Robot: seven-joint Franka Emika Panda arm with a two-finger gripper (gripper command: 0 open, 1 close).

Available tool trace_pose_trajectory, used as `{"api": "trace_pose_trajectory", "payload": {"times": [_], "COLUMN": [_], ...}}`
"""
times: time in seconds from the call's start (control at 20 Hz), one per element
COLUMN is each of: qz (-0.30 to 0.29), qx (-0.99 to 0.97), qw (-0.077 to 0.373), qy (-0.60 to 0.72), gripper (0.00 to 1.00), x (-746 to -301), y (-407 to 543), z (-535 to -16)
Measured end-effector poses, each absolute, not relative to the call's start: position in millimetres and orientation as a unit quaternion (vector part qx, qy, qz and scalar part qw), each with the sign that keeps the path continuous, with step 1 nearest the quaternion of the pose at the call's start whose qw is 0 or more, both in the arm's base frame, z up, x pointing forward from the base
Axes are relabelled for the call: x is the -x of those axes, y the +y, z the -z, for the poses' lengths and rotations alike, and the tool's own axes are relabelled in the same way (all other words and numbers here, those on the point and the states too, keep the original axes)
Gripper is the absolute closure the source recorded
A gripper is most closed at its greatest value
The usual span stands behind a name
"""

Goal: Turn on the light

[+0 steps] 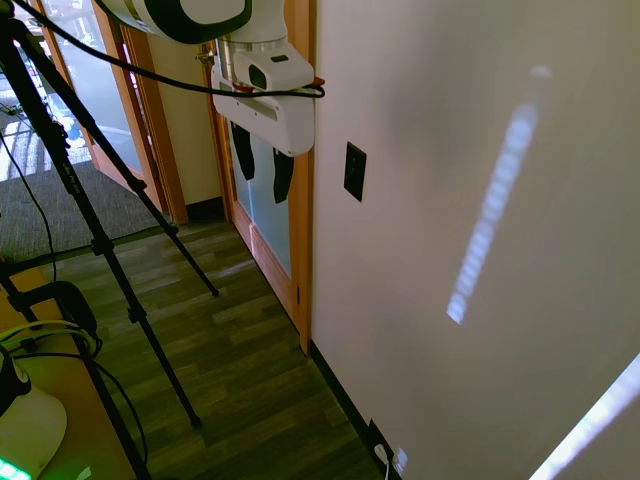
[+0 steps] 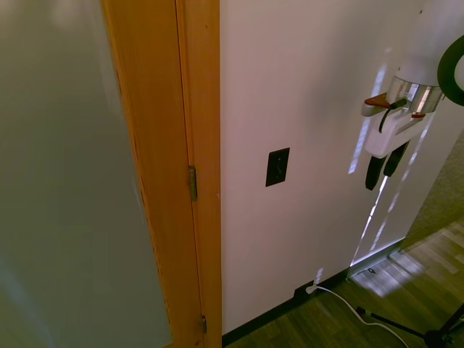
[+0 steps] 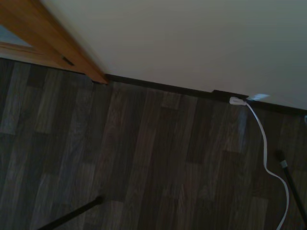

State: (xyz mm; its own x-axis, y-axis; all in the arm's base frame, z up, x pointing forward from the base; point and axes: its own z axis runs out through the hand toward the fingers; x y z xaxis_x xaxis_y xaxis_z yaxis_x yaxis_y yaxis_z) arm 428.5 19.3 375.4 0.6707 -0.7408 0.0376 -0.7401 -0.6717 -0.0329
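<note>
The light switch sits on the cream wall, a small dark upright plate just past the wooden door frame, at about the height of the frame's middle hinge in the second exterior view. The gripper hangs in the air beside that wall, pointing down toward the floor, level with the switch but apart from it, not touching anything. Its two dark fingers stand a little apart with nothing between them (released, as far as I can see from both sides).

Pale streaks of sunlight run slantwise over the wall. Low down, at the dark baseboard, a white plug sits in a dark outlet plate, and its white cord trails out over the dark wood-plank floor.
</note>
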Motion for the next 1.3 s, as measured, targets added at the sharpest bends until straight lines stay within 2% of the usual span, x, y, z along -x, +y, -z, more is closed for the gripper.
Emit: {"api": "trace_pose_trajectory", "payload": {"times": [0.15, 0.4, 0.85, 0.9, 1.3], "qz": [0.026, 0.077, 0.156, 0.168, 0.235], "qx": [0.915, 0.906, 0.863, 0.858, 0.828], "qw": [0.009, 0.054, 0.064, 0.063, 0.060], "qy": [0.403, 0.413, 0.475, 0.481, 0.505], "gripper": [0.00, 0.00, 0.00, 1.00, 1.00], "x": [-430.1, -460.7, -572.9, -579.7, -592.6], "y": [21.2, 36.4, 78.1, 79.5, 86.9], "z": [-373.3, -358.2, -294.1, -288.6, -270.4]}}
